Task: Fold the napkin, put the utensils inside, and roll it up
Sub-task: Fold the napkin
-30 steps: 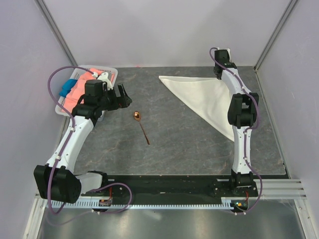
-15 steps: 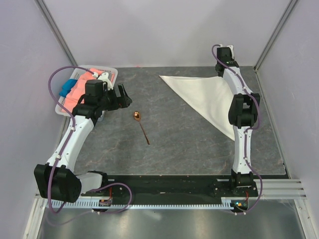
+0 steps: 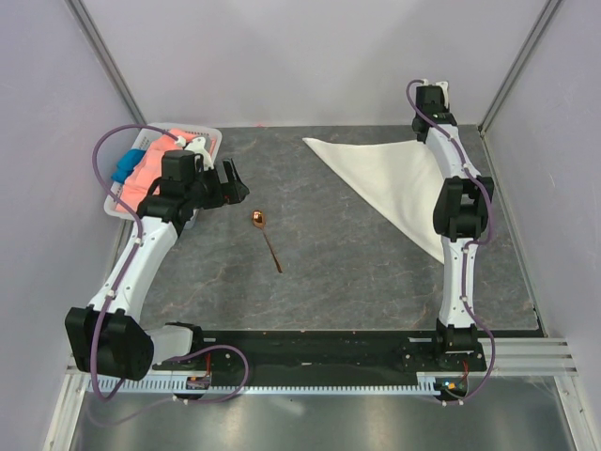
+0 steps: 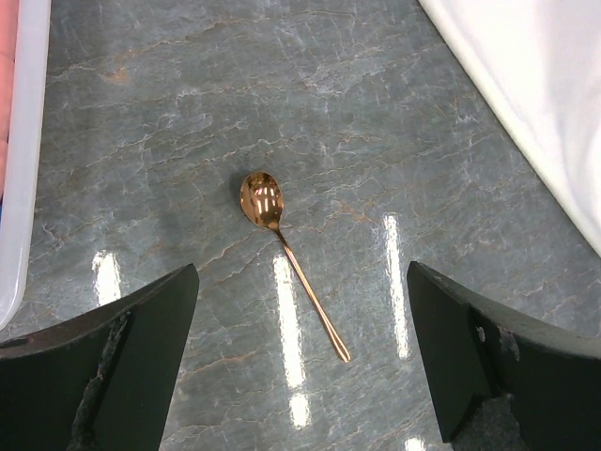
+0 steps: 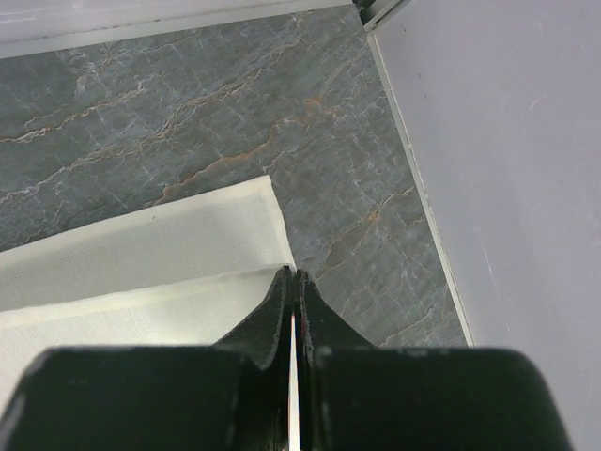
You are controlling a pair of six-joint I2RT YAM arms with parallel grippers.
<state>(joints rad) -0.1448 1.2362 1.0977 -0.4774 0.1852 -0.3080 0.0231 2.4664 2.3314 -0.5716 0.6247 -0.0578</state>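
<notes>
— One thing moved this past second: the right hand, shut, seemingly on the napkin's far corner, dragged the folded triangle toward the table's back right
— And the spoon?
— Untouched mid-table, well apart from the napkin; the left hand hangs wide above it, so loading comes next

No legible text, label, brand, number or sign in any of the three views; overhead and both wrist cameras checked. Any markings that might be there are too small or too blurred to read.
</notes>
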